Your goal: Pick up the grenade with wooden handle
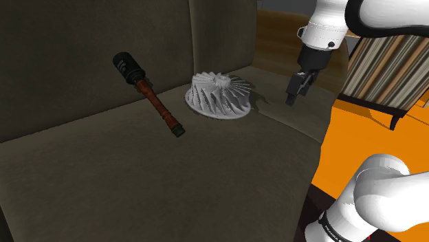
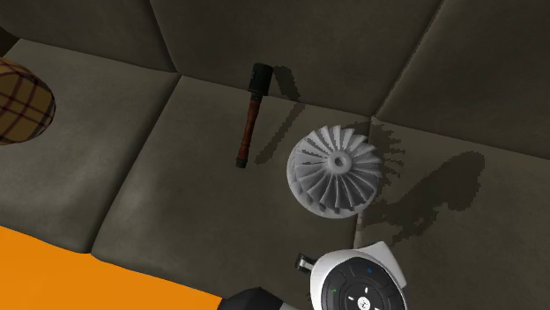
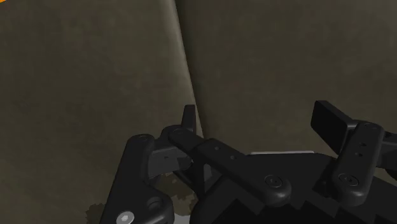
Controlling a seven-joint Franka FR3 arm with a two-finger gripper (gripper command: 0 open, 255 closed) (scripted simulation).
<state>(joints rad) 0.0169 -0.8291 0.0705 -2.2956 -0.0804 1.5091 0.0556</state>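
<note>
The grenade (image 1: 148, 94) has a black head, a reddish-brown wooden handle and a black end cap. It lies on the dark sofa seat (image 1: 137, 179) with its head up against the backrest. In the second exterior view the grenade (image 2: 248, 116) lies to the left of the white wheel. My gripper (image 1: 293, 95) hangs open above the seat, to the right of the wheel in the shoulder view and well away from the grenade. In the wrist view the gripper (image 3: 259, 119) has its fingers wide apart, with nothing but sofa fabric beyond them.
A white finned turbine wheel (image 1: 218, 95) lies flat on the seat between grenade and gripper, seen from above as the wheel (image 2: 335, 170). A plaid cushion (image 2: 22, 101) sits at the sofa's end. An orange floor (image 1: 371, 137) and a striped piece of furniture (image 1: 385, 69) lie beyond the sofa's edge.
</note>
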